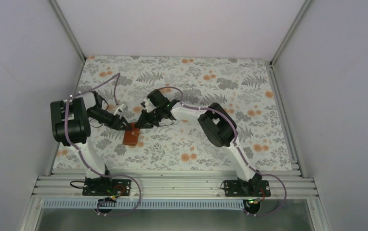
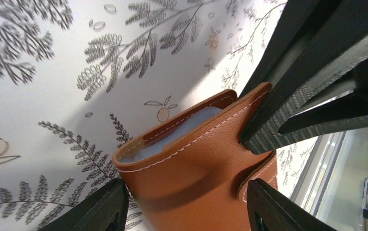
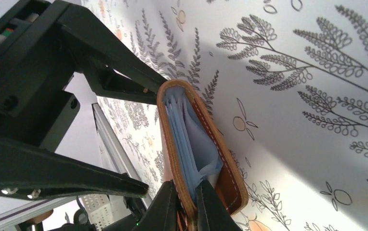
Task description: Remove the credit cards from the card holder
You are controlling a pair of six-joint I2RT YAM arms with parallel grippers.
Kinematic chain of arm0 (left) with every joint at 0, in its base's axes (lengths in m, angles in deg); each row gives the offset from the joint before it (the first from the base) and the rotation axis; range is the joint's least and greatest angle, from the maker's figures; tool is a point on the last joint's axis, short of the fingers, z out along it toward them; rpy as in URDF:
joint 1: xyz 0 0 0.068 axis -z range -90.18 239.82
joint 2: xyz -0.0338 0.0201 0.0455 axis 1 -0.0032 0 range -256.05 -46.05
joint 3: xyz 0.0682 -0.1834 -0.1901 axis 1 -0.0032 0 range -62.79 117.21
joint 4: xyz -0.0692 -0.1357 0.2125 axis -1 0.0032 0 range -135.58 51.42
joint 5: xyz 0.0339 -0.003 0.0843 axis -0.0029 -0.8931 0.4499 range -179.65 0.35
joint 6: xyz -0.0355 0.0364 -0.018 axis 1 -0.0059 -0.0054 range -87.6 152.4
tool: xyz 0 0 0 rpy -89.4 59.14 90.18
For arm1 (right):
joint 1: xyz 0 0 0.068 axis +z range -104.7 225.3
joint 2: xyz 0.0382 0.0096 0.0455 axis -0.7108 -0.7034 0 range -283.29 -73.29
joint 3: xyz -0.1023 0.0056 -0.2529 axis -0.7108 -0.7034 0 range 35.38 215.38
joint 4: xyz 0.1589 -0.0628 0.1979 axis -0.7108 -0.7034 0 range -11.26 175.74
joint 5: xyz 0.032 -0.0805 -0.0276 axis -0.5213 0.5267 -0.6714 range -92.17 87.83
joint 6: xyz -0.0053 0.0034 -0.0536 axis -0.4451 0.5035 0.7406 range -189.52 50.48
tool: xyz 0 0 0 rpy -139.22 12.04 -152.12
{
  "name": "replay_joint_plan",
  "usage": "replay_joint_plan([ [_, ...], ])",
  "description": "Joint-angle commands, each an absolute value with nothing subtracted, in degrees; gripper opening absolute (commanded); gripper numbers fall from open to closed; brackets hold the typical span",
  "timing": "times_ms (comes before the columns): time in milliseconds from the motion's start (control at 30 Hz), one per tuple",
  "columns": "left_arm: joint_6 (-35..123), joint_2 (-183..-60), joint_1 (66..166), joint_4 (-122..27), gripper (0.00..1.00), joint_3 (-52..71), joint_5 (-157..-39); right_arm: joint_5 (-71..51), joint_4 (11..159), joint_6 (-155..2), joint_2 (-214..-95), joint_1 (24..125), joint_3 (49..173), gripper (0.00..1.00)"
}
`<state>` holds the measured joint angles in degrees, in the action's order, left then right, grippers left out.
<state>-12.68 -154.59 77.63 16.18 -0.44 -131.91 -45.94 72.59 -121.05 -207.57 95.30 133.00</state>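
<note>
The brown leather card holder [image 1: 132, 135] lies on the flowered cloth between both arms. My right gripper [image 3: 190, 193] is shut on the edge of its top cover [image 3: 202, 190], and its ribbed fingers [image 2: 273, 126] show pinching that edge in the left wrist view. The cover stands slightly lifted, so the pale blue pockets [image 3: 187, 144] show inside. My left gripper [image 2: 187, 204] is open with a finger on each side of the holder [image 2: 191, 173], close against its edges. No credit cards show; they are hidden in the pockets.
Flowered tablecloth [image 1: 211, 82] covers the table. An aluminium rail [image 1: 182, 185] with both arm bases runs along the near edge. White walls enclose the left, back and right. Pink cables loop over both arms.
</note>
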Motion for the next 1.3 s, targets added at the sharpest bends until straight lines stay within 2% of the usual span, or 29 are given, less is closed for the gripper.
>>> replay_joint_plan([
  [0, -18.9, -153.6, 76.3, 22.6, 0.62, 4.2, -140.2, -47.6, 75.8, -117.9, -203.2, 94.1, 132.6, 0.04],
  [167, -22.9, -147.4, 75.1, 26.5, 0.78, 8.5, -140.7, -46.9, 73.8, -108.9, -196.5, 91.2, 130.7, 0.04],
  [467, -24.6, -137.7, 76.4, 32.2, 0.91, 20.7, -150.3, -45.0, 68.3, -91.7, -178.0, 83.8, 126.7, 0.04],
  [700, -20.4, -134.2, 88.5, 30.4, 0.94, 27.4, -154.7, -44.9, 64.0, -79.5, -169.9, 82.6, 129.8, 0.04],
  [933, -18.8, -131.4, 91.0, 28.0, 0.94, 27.7, -159.0, -48.9, 60.7, -74.1, -166.0, 82.7, 133.0, 0.04],
  [1033, -15.3, -129.4, 93.2, 23.4, 0.84, 25.4, -158.2, -50.5, 61.0, -73.6, -166.2, 82.8, 133.4, 0.04],
  [1100, -15.0, -129.0, 94.3, 23.1, 0.73, 25.8, -157.9, -50.8, 60.4, -72.8, -166.4, 82.8, 133.7, 0.04],
  [1267, -10.2, -127.1, 95.2, 18.5, 0.26, 24.5, -159.1, -52.0, 59.9, -72.0, -166.5, 83.1, 133.6, 0.04],
])
